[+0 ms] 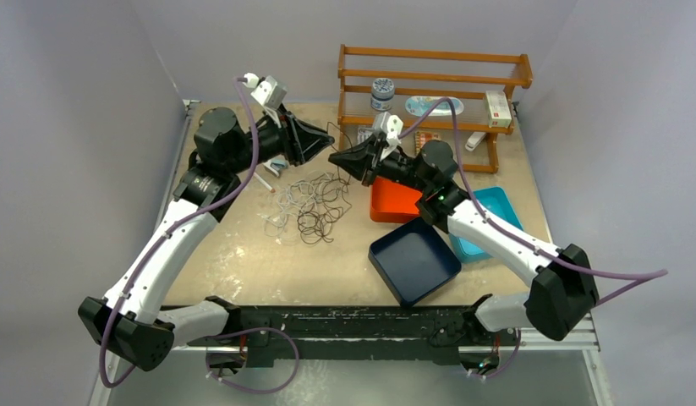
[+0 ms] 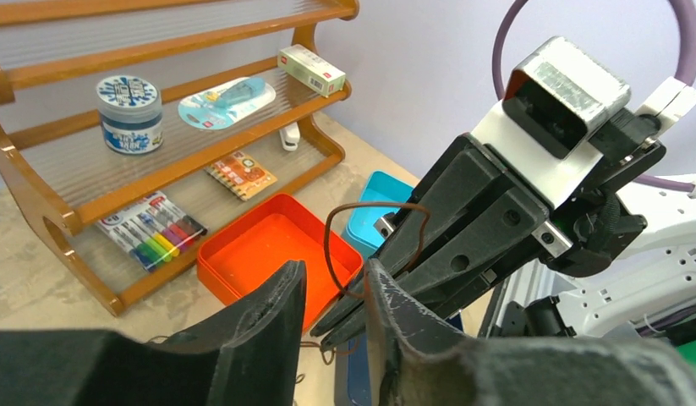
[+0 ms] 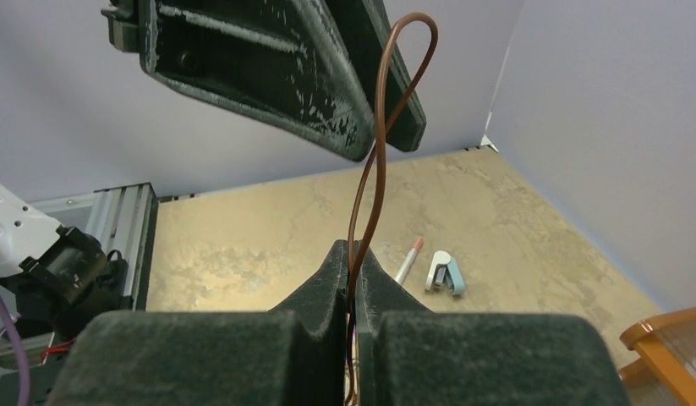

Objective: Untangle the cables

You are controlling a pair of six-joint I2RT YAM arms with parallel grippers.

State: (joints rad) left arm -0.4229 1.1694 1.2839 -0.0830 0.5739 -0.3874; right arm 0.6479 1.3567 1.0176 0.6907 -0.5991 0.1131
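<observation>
lifting one brown cable [image 3: 367, 203] off the cable pile [image 1: 309, 203]
right end effector [image 3: 354, 264] pinches it above the surface [image 1: 243, 254]; left end effector [image 2: 334, 283] spread, facing it. next call: left stays open, right draws the cable away.

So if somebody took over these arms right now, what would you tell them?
Right pincer: shut on a brown cable, which stands up in a loop.
Left pincer: open, one finger on each side of that loop, not gripping.
Other cables: a tangled heap on the table, near both pincers.
Done: one cable picked up.
Left: probably pull it free, then separate the rest.
</observation>
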